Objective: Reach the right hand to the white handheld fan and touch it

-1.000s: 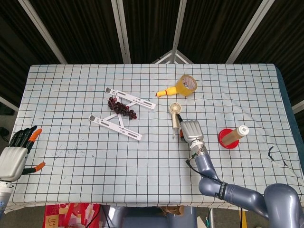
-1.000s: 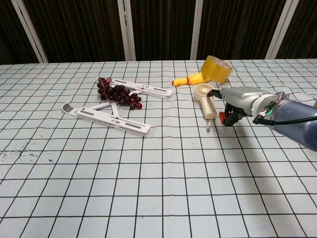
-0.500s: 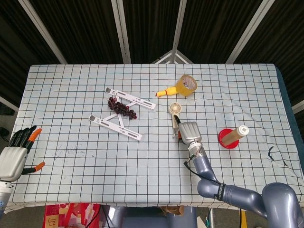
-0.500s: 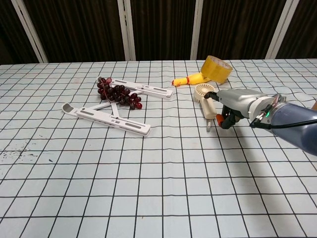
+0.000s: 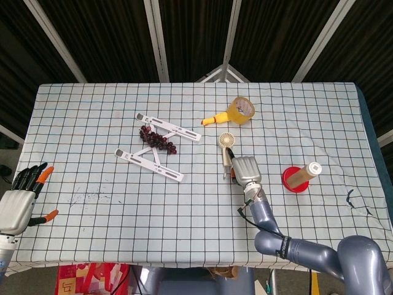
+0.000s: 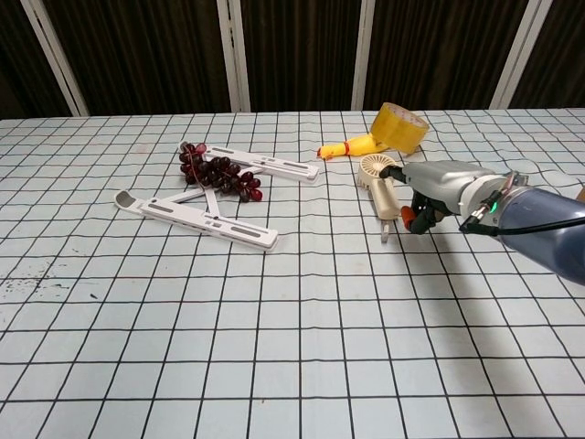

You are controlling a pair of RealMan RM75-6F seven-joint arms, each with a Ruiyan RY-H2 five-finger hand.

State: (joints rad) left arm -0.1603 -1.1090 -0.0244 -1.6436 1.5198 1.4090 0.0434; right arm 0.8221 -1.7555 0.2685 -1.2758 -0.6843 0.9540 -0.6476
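Note:
The white handheld fan (image 5: 226, 142) lies on the checked cloth right of centre, round head toward the back and handle (image 6: 387, 203) pointing to the front. My right hand (image 5: 246, 171) sits just right of the handle, palm down. In the chest view the right hand (image 6: 443, 187) reaches its dark fingertips (image 6: 399, 173) to the fan where head meets handle, and its orange-tipped thumb lies beside the handle's lower end. It holds nothing. My left hand (image 5: 19, 201) hovers at the table's front left corner, fingers spread and empty.
A yellow tape roll (image 5: 241, 110) and a rubber chicken (image 5: 213, 120) lie behind the fan. Dark grapes (image 5: 158, 139) rest on a white folding stand (image 5: 150, 162) to the left. A red dish holding a brown cylinder (image 5: 301, 177) stands right of my hand.
My right hand edged left toward the fan's handle, then eased back a little to the right. The fan and left hand have not moved.

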